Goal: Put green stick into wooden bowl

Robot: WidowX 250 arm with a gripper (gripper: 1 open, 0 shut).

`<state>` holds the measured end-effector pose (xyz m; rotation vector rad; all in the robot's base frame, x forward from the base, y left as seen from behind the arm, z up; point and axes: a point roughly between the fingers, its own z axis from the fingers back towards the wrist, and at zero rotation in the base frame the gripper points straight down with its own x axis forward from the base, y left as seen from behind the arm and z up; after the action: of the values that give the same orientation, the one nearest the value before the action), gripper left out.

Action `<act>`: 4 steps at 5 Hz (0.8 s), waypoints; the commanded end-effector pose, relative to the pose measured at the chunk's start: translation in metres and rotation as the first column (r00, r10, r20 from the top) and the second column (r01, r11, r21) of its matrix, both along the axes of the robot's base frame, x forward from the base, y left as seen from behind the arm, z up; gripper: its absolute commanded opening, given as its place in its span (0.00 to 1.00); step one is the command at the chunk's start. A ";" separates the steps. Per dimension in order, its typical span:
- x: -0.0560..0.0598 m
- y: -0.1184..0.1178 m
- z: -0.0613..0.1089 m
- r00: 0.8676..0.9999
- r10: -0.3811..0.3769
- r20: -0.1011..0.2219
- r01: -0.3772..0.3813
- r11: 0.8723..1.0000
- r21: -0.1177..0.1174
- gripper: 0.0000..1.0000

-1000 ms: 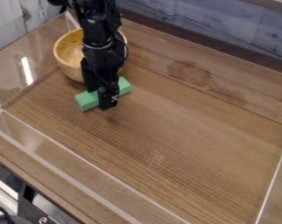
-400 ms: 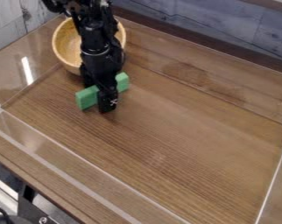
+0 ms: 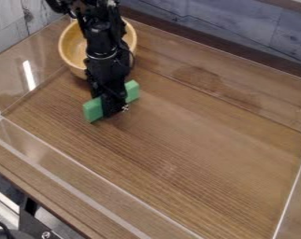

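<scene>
The green stick [image 3: 94,109] is tipped up on its narrow long edge on the wooden table, left of centre. My gripper [image 3: 112,101] comes straight down onto its middle, and the black fingers are shut on the green stick, hiding its centre. The stick still rests on the table. Just behind, at the upper left, sits the round tan wooden bowl [image 3: 75,51], partly hidden by the black arm. Nothing shows in the visible part of the bowl.
Clear plastic walls [image 3: 28,75] ring the wooden table on the left, front and right. A grey plank wall [image 3: 228,23] runs along the back. Bare wood [image 3: 203,140] spreads to the right and front of the stick.
The fingers have shut on the green stick. The arm kept its place over the stick, with only a slight roll of the wrist.
</scene>
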<state>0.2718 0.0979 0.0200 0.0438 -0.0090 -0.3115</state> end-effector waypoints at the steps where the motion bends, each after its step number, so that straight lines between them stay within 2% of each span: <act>1: 0.009 0.004 0.032 0.990 0.120 0.070 -0.122 0.992 0.014 0.00; 2: 0.014 0.004 0.047 0.973 0.216 0.086 -0.218 0.976 0.013 0.00; 3: 0.022 0.006 0.065 0.950 0.289 0.116 -0.293 0.956 0.016 0.00; 4: 0.031 0.008 0.070 0.942 0.305 0.139 -0.310 0.951 0.015 0.00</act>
<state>0.2938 0.1004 0.0702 0.0761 -0.0635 -0.0160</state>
